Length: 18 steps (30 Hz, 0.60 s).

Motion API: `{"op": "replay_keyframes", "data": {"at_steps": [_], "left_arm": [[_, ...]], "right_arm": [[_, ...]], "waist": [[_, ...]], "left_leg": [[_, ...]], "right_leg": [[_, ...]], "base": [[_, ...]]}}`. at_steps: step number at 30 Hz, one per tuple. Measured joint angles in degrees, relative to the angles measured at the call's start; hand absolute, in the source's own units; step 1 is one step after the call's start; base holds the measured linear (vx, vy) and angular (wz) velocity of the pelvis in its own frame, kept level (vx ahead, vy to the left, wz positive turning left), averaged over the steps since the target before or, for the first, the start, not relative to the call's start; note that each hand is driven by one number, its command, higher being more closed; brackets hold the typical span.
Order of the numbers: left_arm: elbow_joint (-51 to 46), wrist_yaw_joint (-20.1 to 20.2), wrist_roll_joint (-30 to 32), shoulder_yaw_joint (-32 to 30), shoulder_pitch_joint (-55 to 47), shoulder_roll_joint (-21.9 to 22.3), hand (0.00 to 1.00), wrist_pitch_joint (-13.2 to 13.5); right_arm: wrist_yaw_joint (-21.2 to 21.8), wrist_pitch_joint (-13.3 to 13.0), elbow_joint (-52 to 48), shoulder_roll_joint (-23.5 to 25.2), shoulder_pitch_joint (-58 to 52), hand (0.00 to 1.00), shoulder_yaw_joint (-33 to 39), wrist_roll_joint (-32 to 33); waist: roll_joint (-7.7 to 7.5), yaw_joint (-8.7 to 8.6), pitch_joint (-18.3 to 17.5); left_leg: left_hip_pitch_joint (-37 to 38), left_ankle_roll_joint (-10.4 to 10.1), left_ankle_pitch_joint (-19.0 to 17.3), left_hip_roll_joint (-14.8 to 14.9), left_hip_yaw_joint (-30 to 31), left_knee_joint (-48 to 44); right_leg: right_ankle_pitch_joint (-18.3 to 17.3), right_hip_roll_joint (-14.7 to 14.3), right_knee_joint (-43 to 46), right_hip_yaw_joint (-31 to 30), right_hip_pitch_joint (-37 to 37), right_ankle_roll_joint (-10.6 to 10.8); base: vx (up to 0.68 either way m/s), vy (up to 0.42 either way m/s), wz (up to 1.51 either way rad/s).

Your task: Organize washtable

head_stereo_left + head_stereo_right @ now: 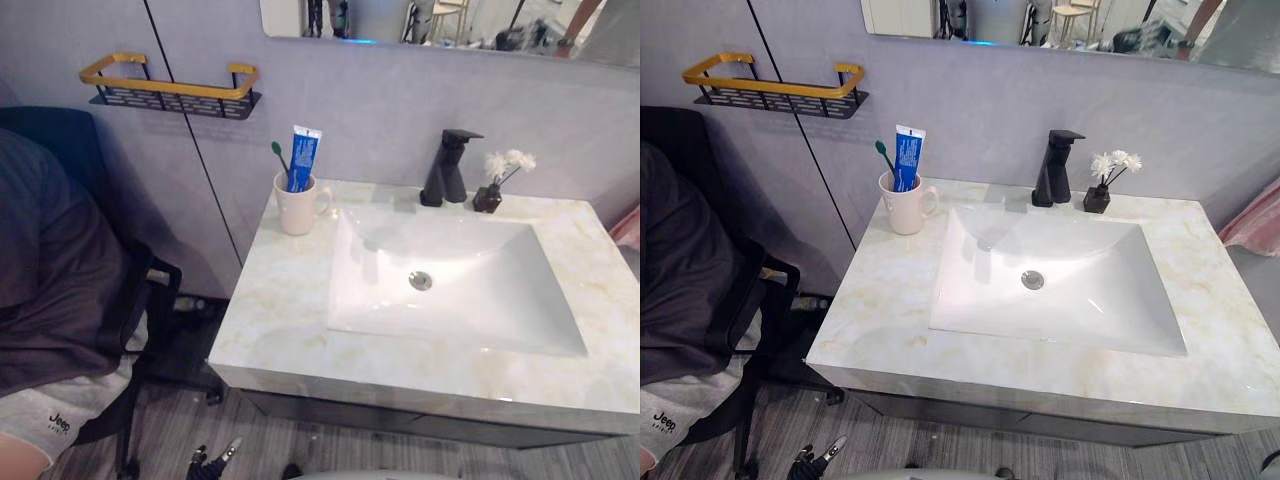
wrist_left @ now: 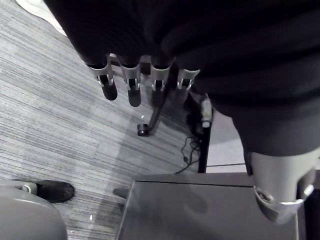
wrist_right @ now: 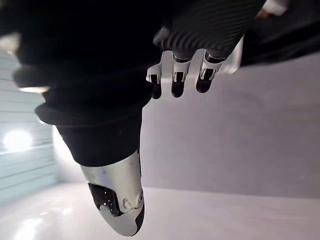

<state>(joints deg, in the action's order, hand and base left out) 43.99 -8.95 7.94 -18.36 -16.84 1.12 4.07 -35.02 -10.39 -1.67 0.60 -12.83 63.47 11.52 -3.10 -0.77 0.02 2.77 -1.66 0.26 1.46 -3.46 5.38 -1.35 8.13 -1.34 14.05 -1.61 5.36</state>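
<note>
A cream mug (image 1: 298,208) stands at the back left corner of the marble washtable (image 1: 280,320). In it are a blue toothpaste tube (image 1: 303,158) and a green toothbrush (image 1: 279,155), both upright. A black faucet (image 1: 447,168) rises behind the white sink (image 1: 500,300), and a small dark vase with white flowers (image 1: 490,195) stands to its right. My left hand (image 2: 130,85) hangs over the grey floor with relaxed fingers and nothing in it. My right hand (image 3: 175,80) is likewise open and empty, next to a plain grey surface.
A black wire shelf with a gold rail (image 1: 170,90) hangs on the wall left of the washtable. A person (image 1: 50,260) in dark clothes sits on a dark chair at the far left. A mirror (image 1: 450,20) runs above the faucet.
</note>
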Motion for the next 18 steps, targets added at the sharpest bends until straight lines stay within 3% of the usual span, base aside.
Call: {"op": "replay_keyframes", "data": {"at_steps": [4,10,14,18], "left_arm": [[1.26,-0.10,-0.06,0.75,1.69,0.35,0.00,-0.08],[4.28,-0.02,-1.26,3.23,4.10,0.51,0.00,-0.62],[5.33,0.03,-1.59,3.91,4.75,0.63,0.00,-0.61],[6.07,0.15,-1.65,4.56,5.28,0.24,0.00,-0.42]], "right_arm": [[1.71,0.85,14.72,0.43,-0.64,0.00,-4.57,4.67],[13.47,4.32,36.61,2.37,0.25,0.00,-16.75,8.66],[19.47,6.79,45.39,2.60,0.62,0.00,-19.89,7.82],[24.44,8.45,50.28,2.77,0.93,0.00,-24.55,1.11]], "waist": [[0.14,-0.02,-0.27],[1.09,0.34,-0.17],[1.61,1.64,-0.13],[1.46,1.71,0.37]], "left_leg": [[0.29,0.05,-0.57,0.36,-0.62,0.04],[1.45,-0.07,-1.16,0.37,-1.34,0.05],[1.67,-0.04,-1.31,0.35,-1.34,0.05],[2.19,-0.15,-1.39,0.26,-0.99,0.06]], "right_leg": [[-0.38,-0.01,1.32,0.07,-0.18,0.29],[-0.65,0.08,1.29,-0.03,-1.13,0.59],[-0.94,0.09,1.17,0.06,-1.48,0.73],[-1.25,0.11,1.03,1.01,-2.49,0.80]], "base": [[0.00,-0.004,-0.04],[0.04,0.005,-0.03],[0.06,0.000,0.01],[0.04,-0.006,0.09]]}}
